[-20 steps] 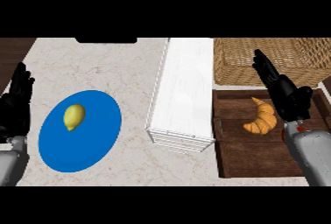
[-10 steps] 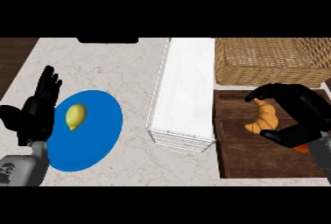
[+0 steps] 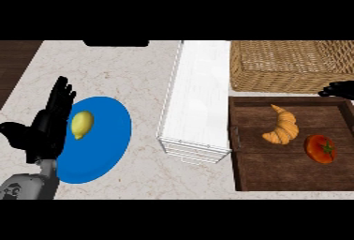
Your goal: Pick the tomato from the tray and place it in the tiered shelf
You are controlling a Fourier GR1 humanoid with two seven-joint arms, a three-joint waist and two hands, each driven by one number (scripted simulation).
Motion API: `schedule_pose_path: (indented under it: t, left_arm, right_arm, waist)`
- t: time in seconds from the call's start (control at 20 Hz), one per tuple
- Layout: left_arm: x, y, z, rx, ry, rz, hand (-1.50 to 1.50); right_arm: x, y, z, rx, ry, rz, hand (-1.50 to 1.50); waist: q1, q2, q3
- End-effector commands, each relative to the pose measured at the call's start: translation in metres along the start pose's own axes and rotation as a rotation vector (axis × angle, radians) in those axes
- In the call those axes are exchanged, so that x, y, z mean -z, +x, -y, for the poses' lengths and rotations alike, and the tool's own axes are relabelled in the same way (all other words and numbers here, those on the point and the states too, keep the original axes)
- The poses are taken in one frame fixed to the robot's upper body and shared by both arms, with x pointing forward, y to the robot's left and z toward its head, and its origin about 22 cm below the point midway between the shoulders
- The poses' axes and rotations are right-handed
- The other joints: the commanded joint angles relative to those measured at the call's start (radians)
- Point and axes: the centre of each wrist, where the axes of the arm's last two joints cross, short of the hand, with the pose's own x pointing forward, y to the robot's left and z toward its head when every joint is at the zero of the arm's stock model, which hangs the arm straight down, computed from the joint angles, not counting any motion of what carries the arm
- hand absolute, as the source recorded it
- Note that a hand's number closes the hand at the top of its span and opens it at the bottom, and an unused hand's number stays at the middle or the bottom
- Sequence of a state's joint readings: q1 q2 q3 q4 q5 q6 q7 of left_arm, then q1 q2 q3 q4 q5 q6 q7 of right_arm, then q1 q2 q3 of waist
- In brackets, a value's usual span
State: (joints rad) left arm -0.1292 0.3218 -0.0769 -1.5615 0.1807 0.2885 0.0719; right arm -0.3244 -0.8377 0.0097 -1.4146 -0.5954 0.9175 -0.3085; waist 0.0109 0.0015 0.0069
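Head view: tomato [image 3: 320, 148] on tray [image 3: 276, 171]; left hand [image 3: 41, 135] fingers straight; right hand [image 3: 339, 89] unclear.

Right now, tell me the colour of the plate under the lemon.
The plate is plain blue, best seen in the head view.

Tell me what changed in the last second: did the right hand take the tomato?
The right hand has drawn back to the view's right edge without the tomato, which now shows on the tray beside the croissant. The left hand, open, moved inward over the left rim of the blue plate. The lemon, tiered shelf and basket lie as before.
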Motion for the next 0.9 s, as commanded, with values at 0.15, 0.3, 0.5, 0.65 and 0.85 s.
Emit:
schedule_pose_path:
  t: [0.15, 0.3, 0.5, 0.65, 0.85]
  left_arm:
    - [-0.006, 0.0, 0.007, -0.017, 0.0, -0.014, 0.0]
    - [-0.01, -0.002, -0.008, 0.009, 0.019, -0.014, 0.0]
    - [-0.012, -0.002, -0.004, -0.011, 0.034, -0.018, 0.0]
    - [-0.012, 0.008, -0.009, -0.003, 0.036, 0.003, 0.0]
    - [-0.012, 0.016, -0.01, 0.001, 0.006, 0.01, 0.0]
  right_arm:
    - [0.017, 0.091, 0.005, -0.26, 0.394, -0.005, -1.5]
    - [0.027, 0.131, -0.007, -0.528, 0.367, -0.036, -1.5]
    - [0.03, 0.143, -0.033, -0.748, 0.369, -0.067, -1.5]
    - [0.026, 0.125, -0.055, -0.833, 0.385, -0.126, -1.5]
    - [0.008, 0.086, -0.065, -0.894, 0.388, -0.17, -1.5]
  waist:
    - [-0.019, -0.009, 0.003]
    - [-0.022, -0.013, 0.005]
    - [-0.039, -0.007, 0.006]
    - [-0.044, -0.007, 0.006]
    - [-0.018, 0.002, 0.003]
